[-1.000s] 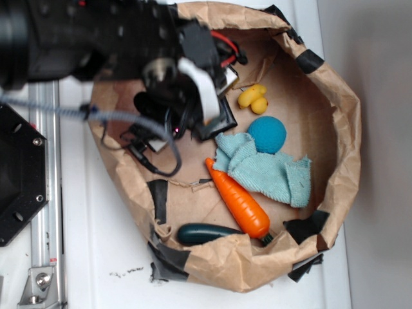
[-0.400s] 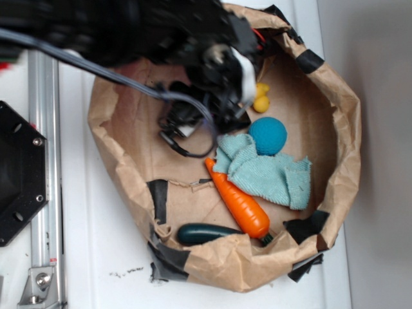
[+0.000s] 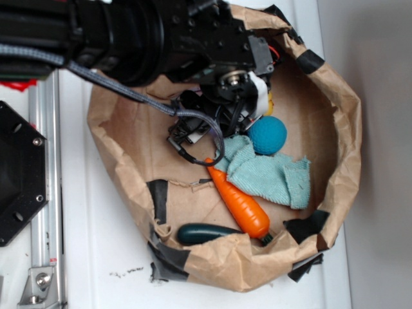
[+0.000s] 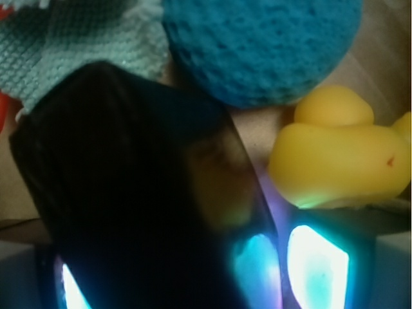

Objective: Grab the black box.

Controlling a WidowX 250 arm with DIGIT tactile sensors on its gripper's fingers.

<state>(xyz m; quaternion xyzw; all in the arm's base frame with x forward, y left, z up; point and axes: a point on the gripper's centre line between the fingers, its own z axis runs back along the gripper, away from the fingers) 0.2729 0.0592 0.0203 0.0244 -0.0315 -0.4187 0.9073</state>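
Note:
The black box (image 4: pixel 129 180) fills the wrist view, glossy and tilted, its lower part sitting between the two glowing pads (image 4: pixel 315 264). My gripper (image 4: pixel 193 280) is shut on it, with a pad at each side edge. In the exterior view the gripper (image 3: pixel 248 106) hangs low inside the brown paper bag (image 3: pixel 341 96), just left of the blue ball (image 3: pixel 267 135); the arm hides the box there. The ball (image 4: pixel 264 45) and a yellow rubber duck (image 4: pixel 335 154) lie right beyond the box.
A light blue cloth (image 3: pixel 264 170), an orange carrot (image 3: pixel 239 203) and a dark green cucumber toy (image 3: pixel 206 233) lie in the bag. Black tape patches (image 3: pixel 158 199) mark its walls. The robot's base plate (image 3: pixel 19 174) and rail (image 3: pixel 45 193) stand at the left.
The arm has shifted slightly right in the bag, beside the blue ball and duck. The black box, partly visible a second ago, is now covered by the gripper.

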